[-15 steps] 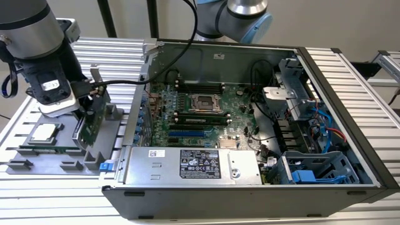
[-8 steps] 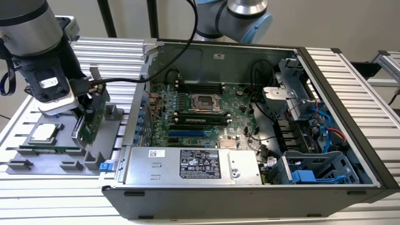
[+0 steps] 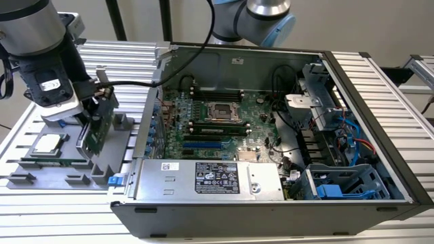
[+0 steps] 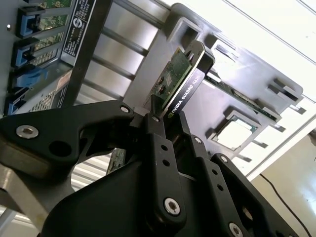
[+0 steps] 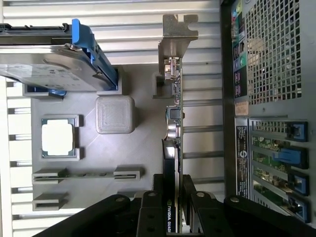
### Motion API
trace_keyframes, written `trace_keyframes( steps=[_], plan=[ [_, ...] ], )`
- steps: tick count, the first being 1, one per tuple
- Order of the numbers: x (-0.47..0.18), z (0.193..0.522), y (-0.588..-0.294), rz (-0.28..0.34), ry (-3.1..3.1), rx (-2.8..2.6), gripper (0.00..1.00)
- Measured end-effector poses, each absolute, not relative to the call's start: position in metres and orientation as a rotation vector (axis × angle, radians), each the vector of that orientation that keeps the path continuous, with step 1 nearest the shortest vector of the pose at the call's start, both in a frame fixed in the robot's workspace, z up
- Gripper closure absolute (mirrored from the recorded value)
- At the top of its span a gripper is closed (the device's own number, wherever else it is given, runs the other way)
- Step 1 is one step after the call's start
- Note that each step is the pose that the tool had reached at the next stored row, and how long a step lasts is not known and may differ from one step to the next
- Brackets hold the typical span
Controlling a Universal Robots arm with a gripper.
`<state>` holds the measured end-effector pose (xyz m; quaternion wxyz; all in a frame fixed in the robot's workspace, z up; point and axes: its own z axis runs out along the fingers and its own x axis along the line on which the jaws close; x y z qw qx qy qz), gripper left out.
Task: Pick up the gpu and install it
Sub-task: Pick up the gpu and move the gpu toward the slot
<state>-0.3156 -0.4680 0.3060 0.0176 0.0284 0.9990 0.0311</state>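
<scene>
The gripper (image 3: pixel 83 113) is clamped on the gpu (image 3: pixel 95 129). In both wrist views its 2 fingers (image 4: pixel 157 129) press the thin card between them, one on the green board face and one on the black cooler face, so the jaws stand narrow with the card filling the gap. The gpu (image 5: pixel 173 133) stands on edge over the grey tray (image 3: pixel 40 179), which sits on the table at the exterior view's left, just beside the open case (image 3: pixel 271 216). Whether its lower edge has cleared the tray's holder I cannot tell. Its long axis runs near to far in the exterior view. The silver bracket (image 5: pixel 177 29) is at the far end, and the fingers hold the top edge nearer the other end. The hard drive (image 5: pixel 49 66), the cpu (image 5: pixel 58 138) and the memory stick (image 5: pixel 89 174) lie in the tray on the side of the card away from the case, the hard drive close to the gripper and the other two well apart from it. The motherboard (image 3: pixel 224 114) lies to the exterior view's right of the gripper, past the case wall. Its blue slots (image 3: pixel 203 145) seem to run left to right, so I judge the card's long axis lies roughly across theirs. With 1 arm, no choice of hand arises.
</scene>
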Motion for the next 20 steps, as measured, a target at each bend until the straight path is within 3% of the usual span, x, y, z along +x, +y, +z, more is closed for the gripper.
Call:
trace_keyframes(
  steps=[20],
  plan=[
    [-0.316,0.328,-0.468,0.097,3.104,0.088,1.00]
  ],
)
